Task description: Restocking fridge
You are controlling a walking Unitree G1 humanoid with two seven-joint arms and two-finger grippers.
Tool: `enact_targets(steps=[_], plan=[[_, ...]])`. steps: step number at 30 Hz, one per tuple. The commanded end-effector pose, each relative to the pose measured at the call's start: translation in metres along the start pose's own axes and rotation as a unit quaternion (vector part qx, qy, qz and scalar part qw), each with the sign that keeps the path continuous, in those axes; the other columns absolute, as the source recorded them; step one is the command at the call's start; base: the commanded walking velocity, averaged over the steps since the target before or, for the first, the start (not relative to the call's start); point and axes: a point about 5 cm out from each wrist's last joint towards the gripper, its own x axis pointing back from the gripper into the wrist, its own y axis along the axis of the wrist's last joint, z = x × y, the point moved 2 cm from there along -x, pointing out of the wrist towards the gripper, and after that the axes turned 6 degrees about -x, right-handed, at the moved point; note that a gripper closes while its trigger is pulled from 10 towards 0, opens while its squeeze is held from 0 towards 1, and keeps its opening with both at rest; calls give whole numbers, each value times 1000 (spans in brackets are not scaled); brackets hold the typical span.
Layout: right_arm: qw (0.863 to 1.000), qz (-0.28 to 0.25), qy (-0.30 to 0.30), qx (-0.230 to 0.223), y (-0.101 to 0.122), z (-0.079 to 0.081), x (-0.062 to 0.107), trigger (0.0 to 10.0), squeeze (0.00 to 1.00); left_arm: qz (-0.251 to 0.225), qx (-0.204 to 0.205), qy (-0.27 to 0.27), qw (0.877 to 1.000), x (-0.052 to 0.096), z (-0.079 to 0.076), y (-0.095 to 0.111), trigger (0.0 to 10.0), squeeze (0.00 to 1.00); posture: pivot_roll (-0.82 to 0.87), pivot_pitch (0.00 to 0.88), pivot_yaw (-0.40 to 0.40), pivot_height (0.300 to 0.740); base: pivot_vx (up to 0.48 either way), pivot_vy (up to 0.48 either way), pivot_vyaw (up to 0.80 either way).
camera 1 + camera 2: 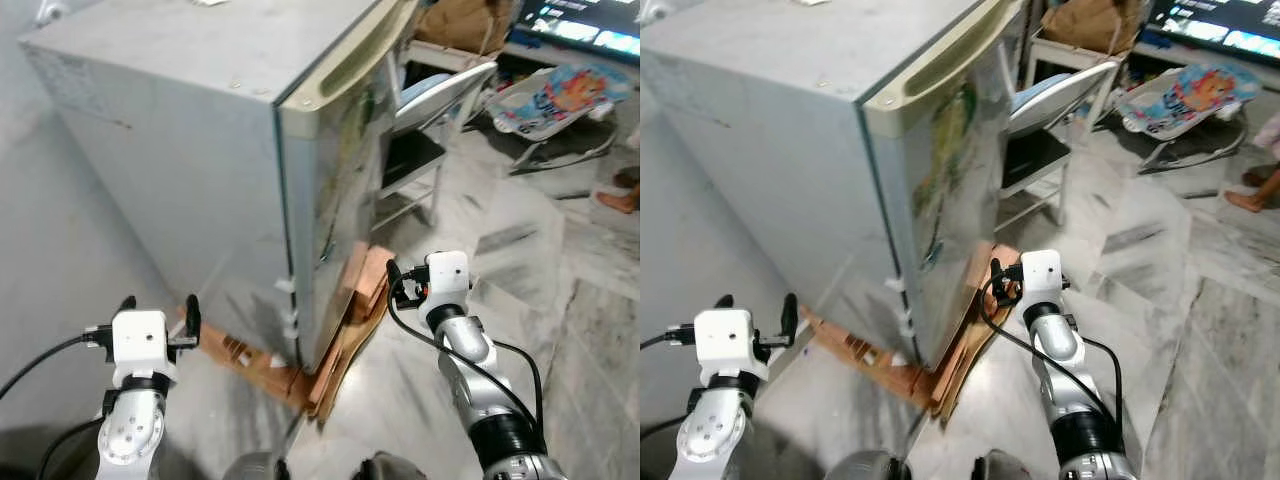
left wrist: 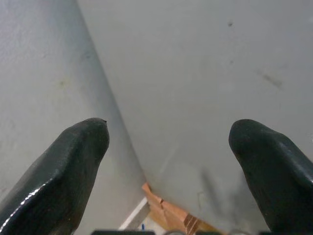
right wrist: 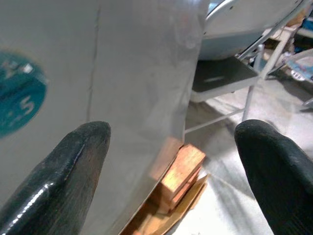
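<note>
A big grey metal fridge [image 1: 210,150] with its door shut stands right in front of the robot, resting on brown wooden blocks [image 1: 345,335] and flat cardboard on the marble floor [image 1: 560,290]. The left gripper [image 1: 158,310] is held up near the fridge's plain grey side, its black fingers [image 2: 73,161] spread apart and holding nothing. The right gripper [image 1: 403,282] is near the door, fingers [image 3: 73,166] also wide apart and empty. Behind the fridge stands a white folding chair [image 1: 430,120], and farther off a colourful baby bouncer seat [image 1: 560,95].
</note>
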Motion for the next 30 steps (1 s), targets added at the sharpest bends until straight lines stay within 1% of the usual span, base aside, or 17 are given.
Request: enact_targets(steps=[1,6,7,12,23,28,29,30], plan=[[1000,6,-8,5,-1,-6,2,10000,0,4,-4,-10,1000,2,-4,-2,10000,0,17,68,14,740,0,0,0],[1000,12,-9,3,-2,-7,3,10000,0,3,-2,-15,1000,2,-4,-2,10000,0,16,72,12,740,0,0,-650],[1000,12,-9,5,-2,-7,3,10000,0,-2,-3,-24,1000,2,-7,-1,10000,0,15,72,12,740,0,0,-800],[1000,15,-7,8,-4,-6,4,10000,0,-9,-6,-35,999,2,-12,1,10000,0,14,75,10,740,0,0,-800],[1000,16,-7,11,-3,-6,4,10000,0,-12,0,-25,1000,-1,-13,2,10000,0,10,77,9,740,0,0,-800],[1000,18,-6,13,-4,-7,3,10000,0,-17,-5,-29,999,-7,-15,3,10000,0,17,69,-9,740,0,0,-800],[1000,19,-2,16,-4,-6,2,10000,0,-21,-8,-27,999,-11,-14,4,10000,0,18,69,-14,740,0,0,-569],[1000,19,-2,16,-4,-6,2,10000,0,-21,-8,-27,999,-11,-14,4,10000,0,18,69,-14,740,0,0,-569]])
